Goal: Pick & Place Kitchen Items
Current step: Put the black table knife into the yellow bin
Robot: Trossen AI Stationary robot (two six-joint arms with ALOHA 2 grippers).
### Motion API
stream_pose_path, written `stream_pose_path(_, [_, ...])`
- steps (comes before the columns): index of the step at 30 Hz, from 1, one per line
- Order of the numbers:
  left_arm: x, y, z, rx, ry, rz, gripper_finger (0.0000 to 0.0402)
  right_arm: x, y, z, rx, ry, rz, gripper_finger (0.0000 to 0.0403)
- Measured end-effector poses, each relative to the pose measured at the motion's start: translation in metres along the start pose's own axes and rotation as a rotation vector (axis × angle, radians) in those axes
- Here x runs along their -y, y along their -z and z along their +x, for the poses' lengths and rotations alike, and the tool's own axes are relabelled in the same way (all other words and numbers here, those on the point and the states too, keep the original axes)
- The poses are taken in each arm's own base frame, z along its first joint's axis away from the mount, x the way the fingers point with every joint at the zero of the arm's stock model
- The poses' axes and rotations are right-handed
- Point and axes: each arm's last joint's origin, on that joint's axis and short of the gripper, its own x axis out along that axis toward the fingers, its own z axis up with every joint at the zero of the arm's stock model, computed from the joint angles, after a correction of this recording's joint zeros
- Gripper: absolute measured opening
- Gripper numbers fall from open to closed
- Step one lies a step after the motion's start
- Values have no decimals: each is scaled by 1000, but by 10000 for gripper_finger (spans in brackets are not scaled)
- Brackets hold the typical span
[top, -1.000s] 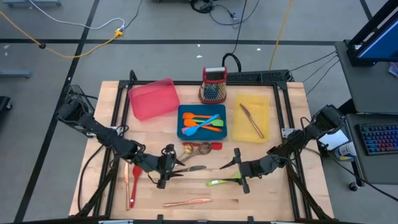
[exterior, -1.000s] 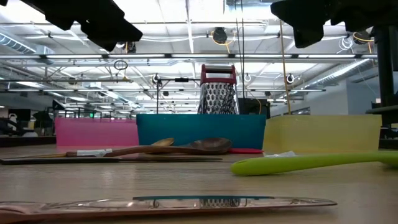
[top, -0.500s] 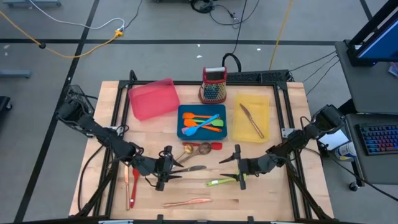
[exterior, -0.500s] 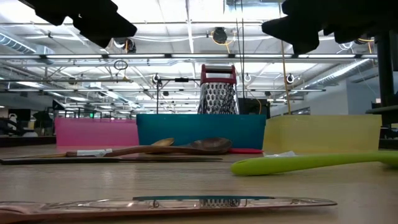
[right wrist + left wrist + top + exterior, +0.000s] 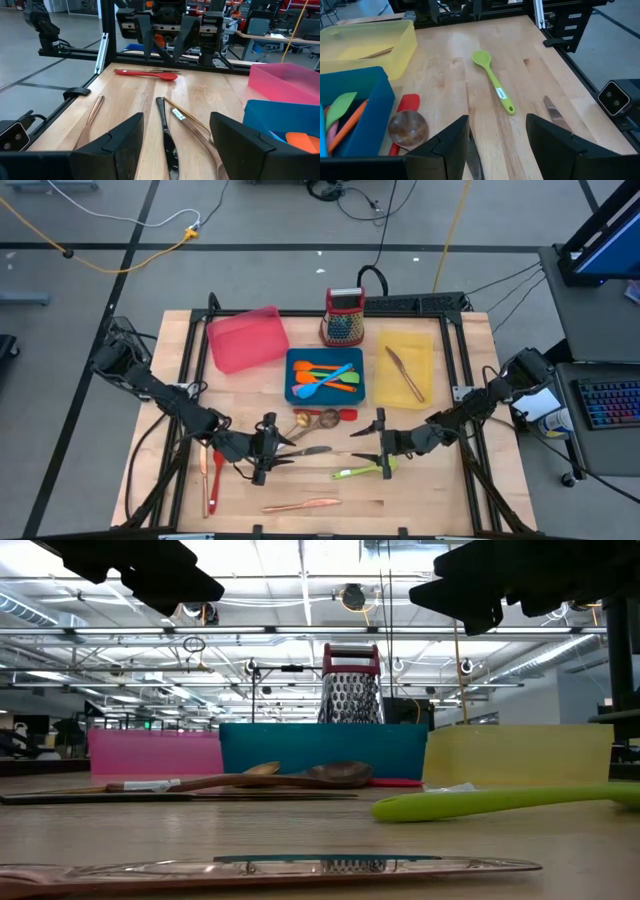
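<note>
Kitchen items lie flat on the wooden table: a green spoon (image 5: 355,472), a steel knife (image 5: 310,450), wooden spoons (image 5: 315,420), a red spatula (image 5: 346,413), a copper knife (image 5: 300,505), and a red spoon (image 5: 216,472) beside a copper utensil at the left. My left gripper (image 5: 282,450) hovers open left of the steel knife (image 5: 167,135). My right gripper (image 5: 362,446) hovers open to its right, facing the left one. The green spoon (image 5: 492,80) lies ahead of the left fingers. Both grippers hang above the table in the low view.
At the back stand a pink tray (image 5: 245,338), a blue tray (image 5: 296,390) holding orange, blue and green utensils, a yellow tray (image 5: 428,370) with a copper knife, and a grater (image 5: 343,317). Black frame rails run along the table's left and right edges.
My right gripper has turned a little, its fingers swinging toward the table's far edge and away from the green spoon's end. It stays open. No utensil has moved.
</note>
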Motion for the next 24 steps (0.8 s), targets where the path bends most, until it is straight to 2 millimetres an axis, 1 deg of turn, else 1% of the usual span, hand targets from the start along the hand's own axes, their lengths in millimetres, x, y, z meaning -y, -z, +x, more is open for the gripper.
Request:
stream_pose_path(7, [-3,0,1,0,-10,-4,202,0,0,0,0,0,0,222])
stream_pose_path(18, [-19,-2,6,-4,-62,22,202,0,0,0,0,1,0,222])
stream_pose_path(24, [-25,-3,9,-9,-52,12,202,0,0,0,0,3,0,222])
